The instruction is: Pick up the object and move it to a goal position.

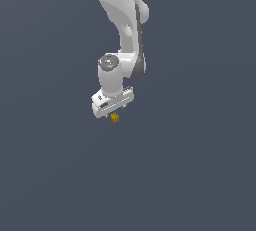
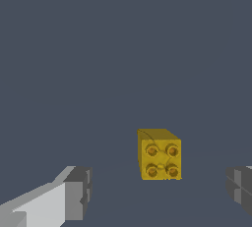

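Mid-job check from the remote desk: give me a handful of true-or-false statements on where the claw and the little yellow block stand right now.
1. The claw is open, its fingers apart. True.
2. The small yellow-orange studded cube-like block is clamped tight by both grey finger pads. False: in the wrist view a gap shows between the block and each pad.
3. The block lies between the two fingers. True.
4. The block shows four round studs on one face. True.
5. A second block, red, lies next to the yellow one. False: only one block is visible.
6. In the exterior view the block is far off to the side of the white robot arm. False: it sits right under the claw.
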Tool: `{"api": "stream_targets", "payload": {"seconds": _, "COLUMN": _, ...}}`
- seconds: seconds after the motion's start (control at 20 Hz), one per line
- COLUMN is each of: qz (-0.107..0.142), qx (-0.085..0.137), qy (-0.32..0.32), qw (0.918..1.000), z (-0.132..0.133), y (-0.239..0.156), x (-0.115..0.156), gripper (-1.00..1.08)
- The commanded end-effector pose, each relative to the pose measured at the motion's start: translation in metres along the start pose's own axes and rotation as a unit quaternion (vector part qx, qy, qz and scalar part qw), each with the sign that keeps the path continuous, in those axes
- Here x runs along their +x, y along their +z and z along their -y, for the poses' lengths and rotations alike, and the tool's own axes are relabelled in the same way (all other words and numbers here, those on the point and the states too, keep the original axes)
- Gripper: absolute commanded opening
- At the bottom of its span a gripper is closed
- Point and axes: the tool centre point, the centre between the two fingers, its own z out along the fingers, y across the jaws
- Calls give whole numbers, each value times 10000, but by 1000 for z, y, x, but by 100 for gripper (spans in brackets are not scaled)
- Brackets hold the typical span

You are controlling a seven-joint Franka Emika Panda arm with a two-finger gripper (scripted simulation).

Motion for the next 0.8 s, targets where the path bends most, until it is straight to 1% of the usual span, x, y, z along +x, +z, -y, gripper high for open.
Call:
{"api": "stream_targets", "payload": {"seconds": 0.0, "qz": -1, "qx": -1, "qy": -1, "qw": 10000, "z": 0, "y": 1, "x": 0, "gripper": 100}}
{"api": "stream_targets", "payload": {"seconds": 0.2, "qz": -1, "qx": -1, "qy": -5, "qw": 10000, "z": 0, "y": 12, "x": 0, "gripper": 100}}
{"api": "stream_targets", "payload": {"seconds": 0.55, "qz": -2, "qx": -1, "qy": -19, "qw": 10000, "z": 1, "y": 43, "x": -1, "gripper": 100}}
{"api": "stream_targets", "payload": {"seconds": 0.75, "qz": -2, "qx": -1, "qy": -22, "qw": 10000, "z": 0, "y": 50, "x": -1, "gripper": 100}}
